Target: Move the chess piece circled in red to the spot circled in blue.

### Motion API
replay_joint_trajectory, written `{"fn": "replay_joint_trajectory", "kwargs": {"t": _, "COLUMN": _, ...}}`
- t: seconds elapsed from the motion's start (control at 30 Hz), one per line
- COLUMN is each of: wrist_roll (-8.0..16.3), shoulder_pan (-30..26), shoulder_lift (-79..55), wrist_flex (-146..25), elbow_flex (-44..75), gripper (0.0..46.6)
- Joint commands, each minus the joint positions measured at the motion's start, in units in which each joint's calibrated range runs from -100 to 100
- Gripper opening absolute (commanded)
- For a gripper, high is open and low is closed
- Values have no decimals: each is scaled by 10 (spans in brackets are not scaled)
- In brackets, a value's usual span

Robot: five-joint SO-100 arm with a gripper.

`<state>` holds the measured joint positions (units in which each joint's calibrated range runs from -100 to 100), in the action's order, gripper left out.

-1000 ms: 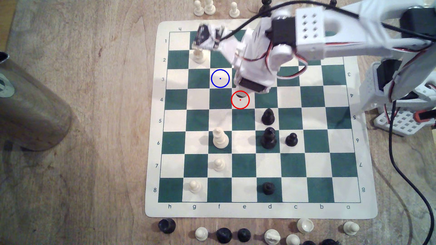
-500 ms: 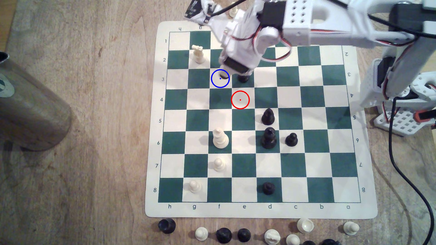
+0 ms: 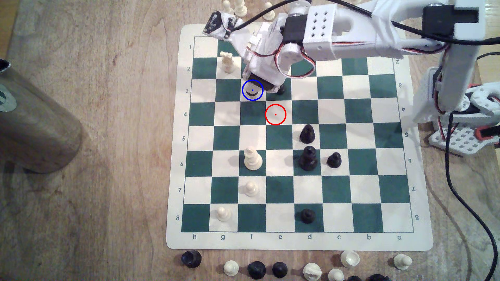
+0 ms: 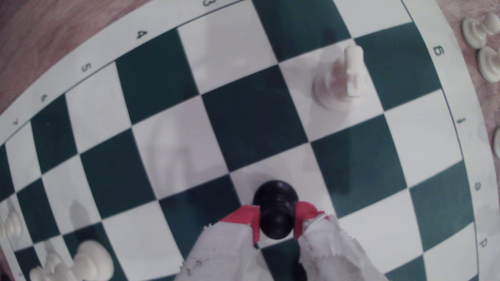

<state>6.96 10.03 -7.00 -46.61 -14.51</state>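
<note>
Lowered onto blue ring (image 3: pixel 252 90), black pawn (image 4: pixel 276 209) (clamped) nears white knight (image 4: pixel 341 78).

Black pawn (image 3: pixel 252 93) inside blue ring (image 3: pixel 243 94)

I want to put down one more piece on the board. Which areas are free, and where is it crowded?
Free: the files at the exterior view's right of the black pawn, and the row holding only the white pawn. Crowded: around the gripper, shut on the black pawn over the blue-ringed square, near the white knight.
</note>
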Motion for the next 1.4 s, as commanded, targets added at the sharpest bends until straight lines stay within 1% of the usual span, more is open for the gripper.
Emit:
{"fn": "replay_joint_trajectory", "kwargs": {"t": 0.0, "wrist_roll": -4, "shoulder_pan": 2, "shoulder_lift": 5, "wrist_flex": 12, "elbow_flex": 48, "gripper": 3}}
{"fn": "replay_joint_trajectory", "kwargs": {"t": 0.37, "wrist_roll": -8, "shoulder_pan": 14, "shoulder_lift": -8, "wrist_flex": 27, "elbow_flex": 44, "gripper": 6}}
{"fn": "replay_joint_trajectory", "kwargs": {"t": 0.4, "wrist_roll": -8, "shoulder_pan": 14, "shoulder_lift": -10, "wrist_flex": 28, "elbow_flex": 43, "gripper": 16}}
{"fn": "replay_joint_trajectory", "kwargs": {"t": 0.43, "wrist_roll": -7, "shoulder_pan": 14, "shoulder_lift": -11, "wrist_flex": 29, "elbow_flex": 43, "gripper": 51}}
{"fn": "replay_joint_trajectory", "kwargs": {"t": 0.47, "wrist_roll": -6, "shoulder_pan": 14, "shoulder_lift": -12, "wrist_flex": 30, "elbow_flex": 43, "gripper": 93}}
{"fn": "replay_joint_trajectory", "kwargs": {"t": 0.5, "wrist_roll": -5, "shoulder_pan": 14, "shoulder_lift": -12, "wrist_flex": 31, "elbow_flex": 42, "gripper": 149}}
{"fn": "replay_joint_trajectory", "kwargs": {"t": 0.57, "wrist_roll": -4, "shoulder_pan": 16, "shoulder_lift": -8, "wrist_flex": 32, "elbow_flex": 38, "gripper": 186}}
{"fn": "replay_joint_trajectory", "kwargs": {"t": 0.63, "wrist_roll": -6, "shoulder_pan": 17, "shoulder_lift": -1, "wrist_flex": 33, "elbow_flex": 33, "gripper": 209}}
{"fn": "replay_joint_trajectory", "kwargs": {"t": 0.77, "wrist_roll": -8, "shoulder_pan": 22, "shoulder_lift": 18, "wrist_flex": 33, "elbow_flex": 19, "gripper": 243}}
{"fn": "replay_joint_trajectory", "kwargs": {"t": 0.8, "wrist_roll": -12, "shoulder_pan": 23, "shoulder_lift": 43, "wrist_flex": 33, "elbow_flex": -2, "gripper": 259}}
{"fn": "replay_joint_trajectory", "kwargs": {"t": 0.9, "wrist_roll": -17, "shoulder_pan": 19, "shoulder_lift": 86, "wrist_flex": 24, "elbow_flex": -31, "gripper": 275}}
{"fn": "replay_joint_trajectory", "kwargs": {"t": 1.0, "wrist_roll": -19, "shoulder_pan": 12, "shoulder_lift": 143, "wrist_flex": 9, "elbow_flex": -63, "gripper": 302}}
{"fn": "replay_joint_trajectory", "kwargs": {"t": 1.1, "wrist_roll": -19, "shoulder_pan": 1, "shoulder_lift": 205, "wrist_flex": -15, "elbow_flex": -98, "gripper": 316}}
{"fn": "replay_joint_trajectory", "kwargs": {"t": 1.37, "wrist_roll": -24, "shoulder_pan": -35, "shoulder_lift": 387, "wrist_flex": -87, "elbow_flex": -180, "gripper": 317}}
